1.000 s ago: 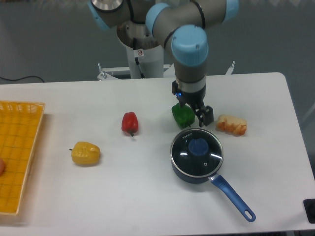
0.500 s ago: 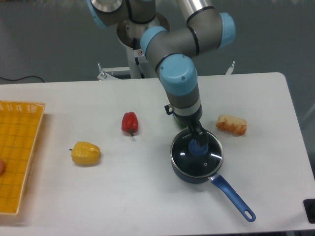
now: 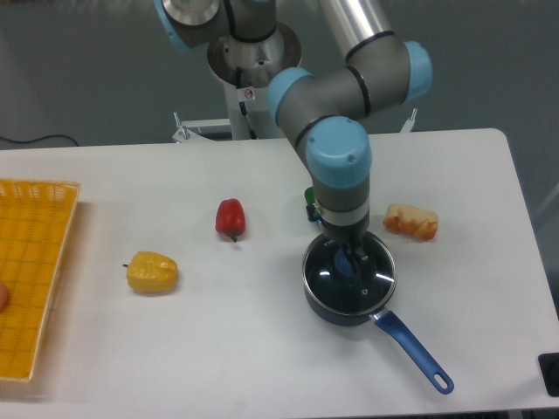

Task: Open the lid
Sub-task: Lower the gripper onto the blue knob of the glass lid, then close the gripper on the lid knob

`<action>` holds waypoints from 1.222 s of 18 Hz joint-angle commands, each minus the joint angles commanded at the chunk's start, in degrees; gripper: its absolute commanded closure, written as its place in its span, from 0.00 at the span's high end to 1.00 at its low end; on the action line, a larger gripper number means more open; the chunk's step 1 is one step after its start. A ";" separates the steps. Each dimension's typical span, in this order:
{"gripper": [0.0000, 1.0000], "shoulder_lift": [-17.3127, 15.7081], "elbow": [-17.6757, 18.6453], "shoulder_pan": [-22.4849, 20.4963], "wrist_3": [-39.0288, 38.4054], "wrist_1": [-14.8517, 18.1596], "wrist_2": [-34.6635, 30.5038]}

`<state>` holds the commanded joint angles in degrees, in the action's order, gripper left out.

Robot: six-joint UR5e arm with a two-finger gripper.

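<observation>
White table (image 3: pixel 262 349) under grey backdrop. Lid (image 3: pixel 371 284) sits on blue saucepan (image 3: pixel 410 340), right of centre. Gripper (image 3: pixel 351 264) down over lid's blue knob (image 3: pixel 347 267); fingers still above knob, closed or not, cannot tell. 2 peppers lie left: red pepper (image 3: pixel 231 217), yellow pepper (image 3: pixel 152 271). Yellow tray (image 3: pixel 35 271) at far left edge.

light: even, bright overhead | shadows: soft | glare: lid (image 3: pixel 349 272) glass | focus: slightly soft

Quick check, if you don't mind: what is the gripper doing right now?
Gripper: coming down above the blue knob of the lid; whether it is open or shut cannot be told.
</observation>
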<state>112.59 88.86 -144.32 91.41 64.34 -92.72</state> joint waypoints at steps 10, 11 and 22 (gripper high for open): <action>1.00 1.76 0.26 0.00 0.09 0.53 -0.26; 1.00 1.67 0.35 0.00 0.09 0.62 -0.26; 0.96 1.76 0.97 -0.35 0.18 0.70 0.00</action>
<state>114.35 89.82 -144.67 91.58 65.04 -92.72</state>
